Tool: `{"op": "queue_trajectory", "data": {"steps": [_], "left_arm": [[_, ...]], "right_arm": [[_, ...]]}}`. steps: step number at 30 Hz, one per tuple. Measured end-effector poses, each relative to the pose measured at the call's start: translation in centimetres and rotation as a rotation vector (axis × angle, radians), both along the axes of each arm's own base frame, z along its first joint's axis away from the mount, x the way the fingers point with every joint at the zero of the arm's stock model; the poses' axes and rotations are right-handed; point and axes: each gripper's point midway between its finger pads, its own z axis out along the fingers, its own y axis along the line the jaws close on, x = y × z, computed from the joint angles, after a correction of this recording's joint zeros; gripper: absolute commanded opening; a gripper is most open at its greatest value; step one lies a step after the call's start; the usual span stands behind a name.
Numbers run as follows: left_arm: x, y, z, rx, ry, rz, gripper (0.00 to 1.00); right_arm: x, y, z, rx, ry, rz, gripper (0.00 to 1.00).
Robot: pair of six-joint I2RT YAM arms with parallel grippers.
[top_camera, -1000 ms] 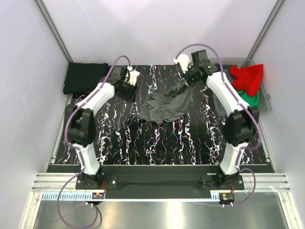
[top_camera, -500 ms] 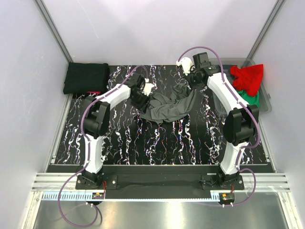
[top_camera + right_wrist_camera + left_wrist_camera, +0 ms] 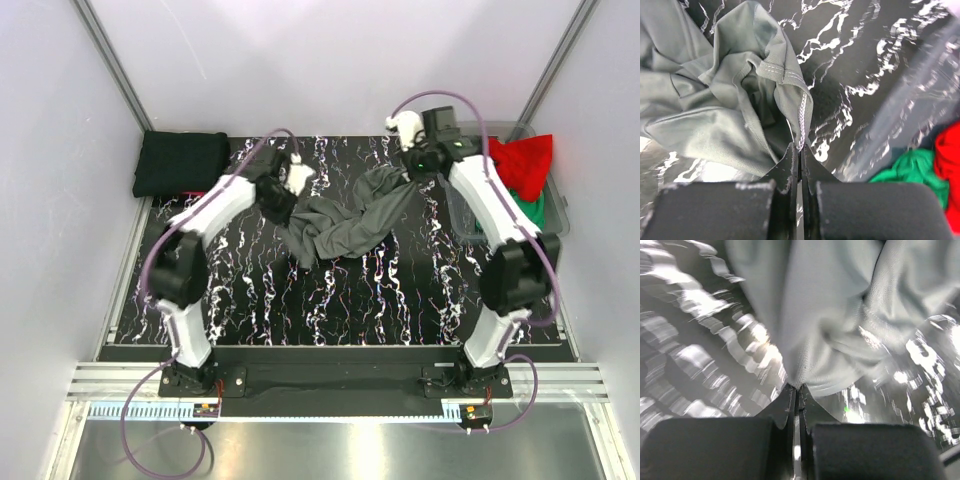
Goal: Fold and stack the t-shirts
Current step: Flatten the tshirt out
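Dark grey t-shirt (image 3: 345,215) lay bunched mid-table (image 3: 260,290). The left gripper (image 3: 796,388) was clamped on a blurred fold and the right gripper (image 3: 800,148) on its hem. The red shirt (image 3: 520,165) and green shirt (image 3: 532,206) sat half-hidden in the bin (image 3: 557,218).

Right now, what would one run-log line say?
left gripper: shut on grey t-shirt; right gripper: shut on grey t-shirt; black t-shirt: far-left corner; red t-shirt: in bin

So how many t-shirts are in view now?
4: the dark grey shirt mid-table, the black shirt folded at the far left corner, the red shirt and green shirt in the bin. More may be hidden beneath.
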Motion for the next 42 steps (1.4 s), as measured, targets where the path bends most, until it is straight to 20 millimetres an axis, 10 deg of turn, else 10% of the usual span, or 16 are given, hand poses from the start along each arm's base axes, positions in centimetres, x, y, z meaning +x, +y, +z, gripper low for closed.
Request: {"op": "queue_trajectory", "data": {"steps": [7,11,14,18,22,26,30,35,42], "left_arm": [[-4.4,3.2,18.2,-0.097,-0.501,-0.074,0.00],[-7.2,4.6,20.8,-0.100,-0.605,-0.111,0.00],[-6.0,4.6,18.0,-0.064,-0.525,-0.118,0.00],[-1.8,4.8,11.0,0.010,-0.311,-0.078,0.06],[4.2,5.4,3.5,0.078,-0.119,0.022,0.47],[7.9,7.2,1.8,0.079,-0.112,0.126,0.58],[6.4,8.6,3.3,0.058,-0.134,0.158,0.47],[-0.9,7.3,4.6,0.043,-0.136,0.012,0.52],[-5.7,5.7,-1.7,0.118,-0.014,-0.195,0.61]], "right_arm": [[-8.9,-1.0,9.5,0.204,-0.212,-0.031,0.00],[-13.0,-0.9,12.6,0.294,-0.317,-0.012,0.00],[-11.5,-0.5,12.1,0.300,-0.313,-0.015,0.00],[-5.8,0.1,6.4,0.265,-0.192,-0.042,0.00],[-0.6,-0.4,-0.8,0.218,-0.038,-0.099,0.00],[4.3,-1.9,-4.8,0.215,0.019,-0.178,0.00],[4.7,-3.7,-5.1,0.220,0.028,-0.221,0.00],[3.4,-3.3,-3.8,0.250,0.019,-0.208,0.00],[2.5,-2.3,-3.7,0.291,0.040,-0.185,0.00]]}}
